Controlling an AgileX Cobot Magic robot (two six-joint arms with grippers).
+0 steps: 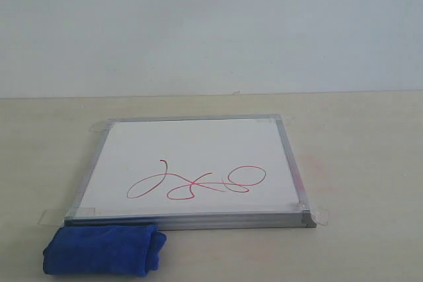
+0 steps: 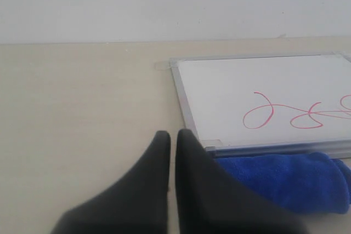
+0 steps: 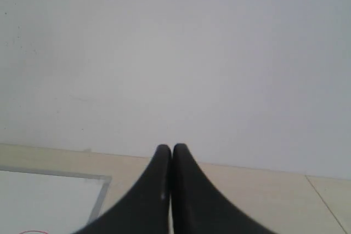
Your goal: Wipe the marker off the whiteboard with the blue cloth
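Red marker [image 1: 197, 183] loops unwiped on the whiteboard [image 1: 192, 140] | blue cloth [image 1: 102, 250] rolled against the frame edge nearest the left gripper [image 2: 173, 135], well below its tips | left gripper clenched, empty | right gripper [image 3: 171, 149] clenched empty high up, off to the right of the whiteboard, well apart from the cloth

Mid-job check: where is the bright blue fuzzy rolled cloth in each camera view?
Exterior view: blue cloth lower left, just in front of the whiteboard's near edge.
Left wrist view: blue cloth along that same edge, lower than the left gripper.
Right wrist view: not in it.
Shared landmark: the whiteboard's silver frame.
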